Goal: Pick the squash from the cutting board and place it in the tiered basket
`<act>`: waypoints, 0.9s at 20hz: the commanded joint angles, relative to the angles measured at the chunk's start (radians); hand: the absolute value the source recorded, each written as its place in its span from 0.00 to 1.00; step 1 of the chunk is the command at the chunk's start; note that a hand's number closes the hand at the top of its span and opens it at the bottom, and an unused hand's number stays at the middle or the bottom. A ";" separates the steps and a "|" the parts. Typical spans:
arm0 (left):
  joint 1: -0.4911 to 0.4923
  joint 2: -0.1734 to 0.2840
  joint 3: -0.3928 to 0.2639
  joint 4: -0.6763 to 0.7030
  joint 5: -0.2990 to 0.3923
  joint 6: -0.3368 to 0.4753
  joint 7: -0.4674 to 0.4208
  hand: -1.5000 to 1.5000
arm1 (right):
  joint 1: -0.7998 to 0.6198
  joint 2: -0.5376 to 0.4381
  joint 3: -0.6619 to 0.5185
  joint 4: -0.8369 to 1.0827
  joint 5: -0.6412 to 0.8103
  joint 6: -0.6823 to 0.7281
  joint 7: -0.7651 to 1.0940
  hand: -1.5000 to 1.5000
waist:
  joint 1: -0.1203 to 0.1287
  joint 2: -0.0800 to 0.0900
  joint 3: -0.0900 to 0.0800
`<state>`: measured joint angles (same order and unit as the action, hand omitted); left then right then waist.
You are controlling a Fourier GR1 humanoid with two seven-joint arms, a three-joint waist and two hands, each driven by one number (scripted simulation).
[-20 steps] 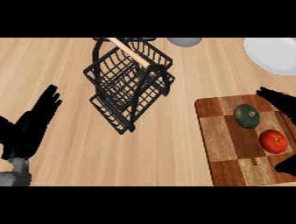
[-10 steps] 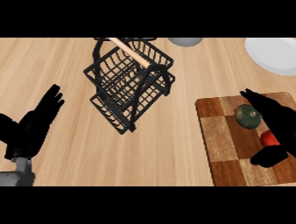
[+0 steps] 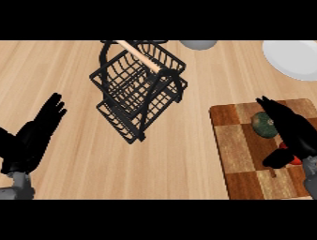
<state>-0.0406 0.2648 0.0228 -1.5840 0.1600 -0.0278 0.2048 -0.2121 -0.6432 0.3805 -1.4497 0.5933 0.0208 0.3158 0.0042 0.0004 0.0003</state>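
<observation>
the squash (image 3: 262,123), dark green and roundish with no clear long axis, lies on the cutting board (image 3: 239,154); the right hand (image 3: 294,132) spreads open beside it, hiding a red thing (image 3: 296,160); the tiered basket (image 3: 139,89) holds nothing; the left hand (image 3: 28,140) rests open at lower left.

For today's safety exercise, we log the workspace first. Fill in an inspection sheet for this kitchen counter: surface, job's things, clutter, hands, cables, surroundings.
Surface: wooden counter, bare between the items.
Job's things: green squash on the cutting board at right; black tiered basket at centre, holding nothing.
Clutter: red item on the board, mostly hidden; white plate upper right; grey object at the top edge.
Hands: left hand open, resting at left; right hand open over the board beside the squash.
Cables: nothing seen.
Surroundings: nothing seen.
</observation>
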 commanded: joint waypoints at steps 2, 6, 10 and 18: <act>0.019 0.019 0.039 -0.023 0.019 -0.053 0.014 0.50 | -0.054 0.035 -0.088 0.114 0.071 -0.005 -0.083 0.00 | 0.001 0.000 0.000; -0.032 -0.031 0.025 0.031 -0.019 -0.031 0.002 0.50 | -0.041 0.074 -0.112 0.165 0.155 -0.025 -0.140 0.00 | -0.002 0.000 0.000; -0.026 -0.075 -0.008 -0.006 -0.075 0.025 0.023 0.50 | -0.071 0.094 -0.125 0.228 0.178 0.040 -0.150 0.00 | 0.000 0.000 0.000; 0.002 -0.054 0.025 -0.051 -0.044 -0.022 0.044 0.50 | -0.031 0.094 -0.090 0.257 0.266 0.072 -0.225 1.00 | 0.000 -0.001 0.000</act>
<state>-0.0591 0.2257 0.0568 -1.5721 0.1206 -0.0602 0.2115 -0.2701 -0.5510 0.2767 -1.2328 0.8023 0.0975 0.1337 0.0050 -0.0076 -0.0088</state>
